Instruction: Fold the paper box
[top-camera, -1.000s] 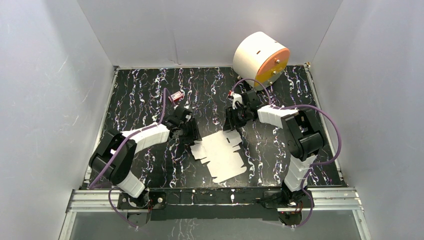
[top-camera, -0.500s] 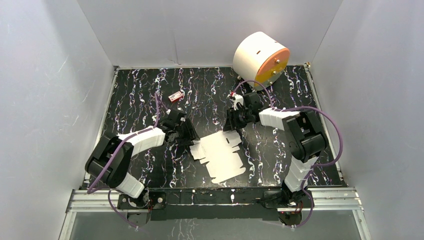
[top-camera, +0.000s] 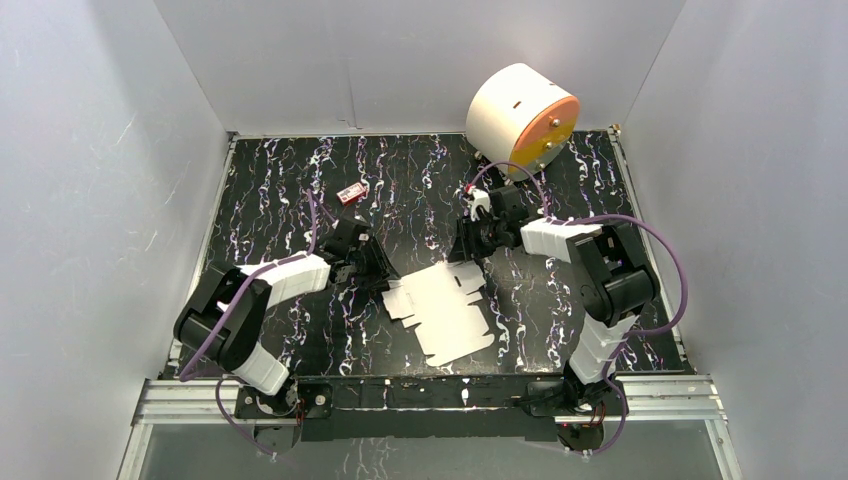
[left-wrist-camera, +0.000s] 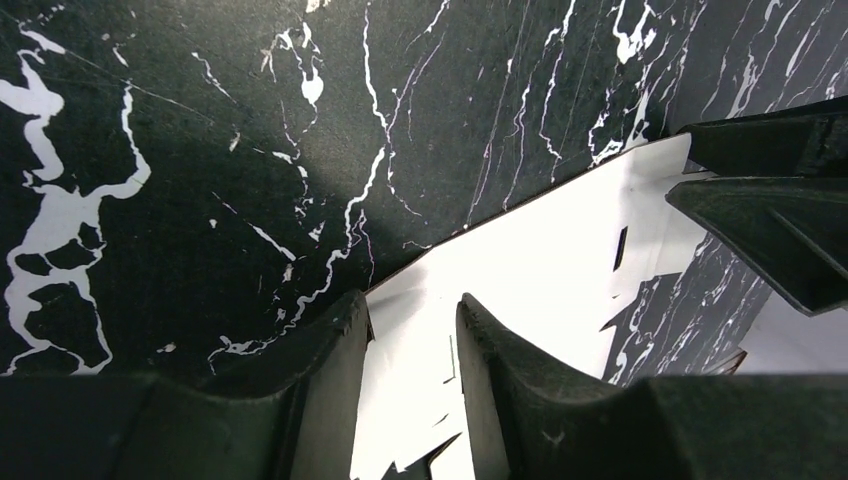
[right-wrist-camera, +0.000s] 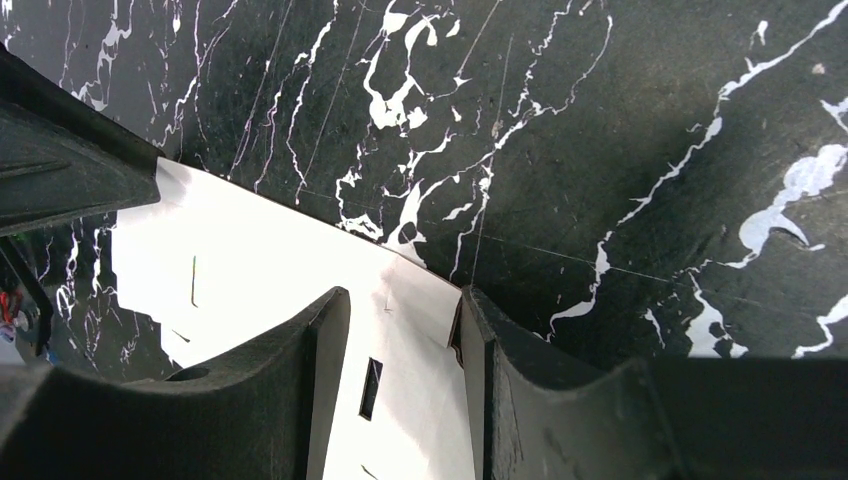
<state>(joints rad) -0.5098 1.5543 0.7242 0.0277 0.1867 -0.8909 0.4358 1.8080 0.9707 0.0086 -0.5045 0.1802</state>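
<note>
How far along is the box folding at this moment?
Done: nothing looks folded; the paper box lies as a flat sheet on the table. In hand: the left gripper is open over the sheet's left edge and the right gripper is open over its far edge, neither clamped on it. Left: every fold and tab.

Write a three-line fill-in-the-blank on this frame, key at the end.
The paper box lies ____ on the table, unfolded.
The cylinder at the far right has an ____ face.
The left gripper and the right gripper are both ____, each straddling the sheet's edge.
Missing words: flat; orange; open.
</note>
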